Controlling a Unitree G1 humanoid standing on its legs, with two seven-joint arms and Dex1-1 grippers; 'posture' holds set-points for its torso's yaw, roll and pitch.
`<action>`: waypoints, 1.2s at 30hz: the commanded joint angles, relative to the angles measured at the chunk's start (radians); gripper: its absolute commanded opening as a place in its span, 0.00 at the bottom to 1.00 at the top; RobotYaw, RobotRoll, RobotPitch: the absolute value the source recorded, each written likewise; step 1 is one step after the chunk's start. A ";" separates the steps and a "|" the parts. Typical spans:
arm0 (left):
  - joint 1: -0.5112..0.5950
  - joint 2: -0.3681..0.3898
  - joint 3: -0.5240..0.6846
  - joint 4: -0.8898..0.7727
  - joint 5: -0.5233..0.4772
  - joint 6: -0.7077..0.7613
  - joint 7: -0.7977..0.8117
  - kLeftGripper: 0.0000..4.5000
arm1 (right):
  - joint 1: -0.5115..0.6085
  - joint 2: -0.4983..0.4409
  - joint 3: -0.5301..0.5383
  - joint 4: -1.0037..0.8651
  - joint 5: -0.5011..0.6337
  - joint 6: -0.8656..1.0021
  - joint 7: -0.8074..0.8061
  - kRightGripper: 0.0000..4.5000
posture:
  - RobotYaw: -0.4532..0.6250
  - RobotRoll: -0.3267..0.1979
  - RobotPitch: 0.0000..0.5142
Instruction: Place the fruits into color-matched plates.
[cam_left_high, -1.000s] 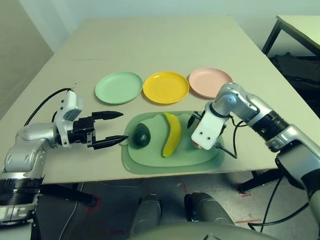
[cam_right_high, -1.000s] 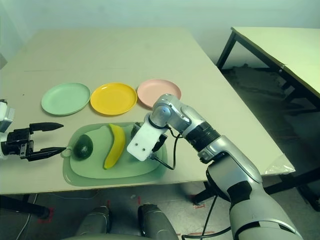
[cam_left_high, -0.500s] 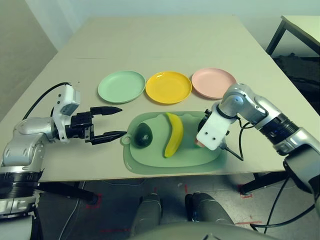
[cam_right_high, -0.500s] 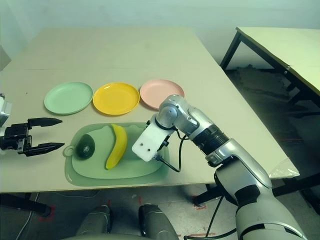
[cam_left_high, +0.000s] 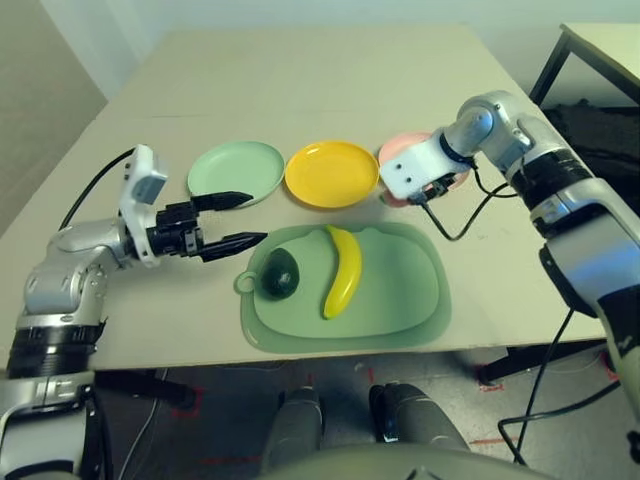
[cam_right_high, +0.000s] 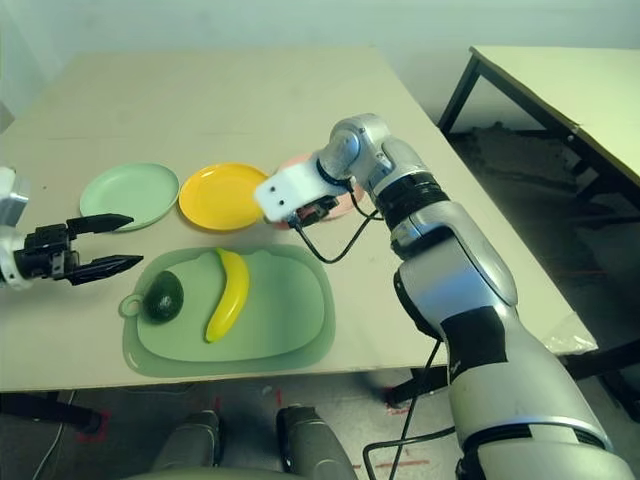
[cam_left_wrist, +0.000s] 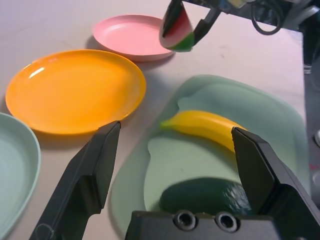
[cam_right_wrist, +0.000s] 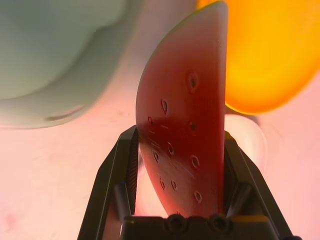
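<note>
Pale flat table (cam_left_high: 300, 90); near round pink plate (cam_left_wrist: 132, 37), your black right gripper (cam_right_wrist: 181, 170) pinches red watermelon wedge (cam_right_wrist: 182, 115); your black left gripper (cam_left_high: 258, 218) spread. Early release could drop wedge off rim.

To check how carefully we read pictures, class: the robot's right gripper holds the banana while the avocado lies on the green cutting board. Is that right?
Not quite: the right gripper holds the watermelon wedge, as the right wrist view shows. The avocado does lie on the green cutting board.
</note>
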 joint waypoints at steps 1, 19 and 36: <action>-0.005 -0.015 -0.016 -0.058 0.008 0.043 0.063 1.00 | -0.021 0.015 0.002 0.083 -0.054 0.028 -0.119 0.48 | 0.49 0.62 0.17; 0.076 0.030 0.004 -0.263 -0.112 0.107 0.006 1.00 | 0.043 0.040 -0.019 0.178 -0.154 0.166 -0.419 0.48 | 0.54 0.62 0.18; 0.079 0.026 0.005 -0.261 -0.101 0.098 0.030 1.00 | 0.074 0.052 -0.039 0.186 -0.170 0.202 -0.458 0.96 | 0.54 0.62 0.19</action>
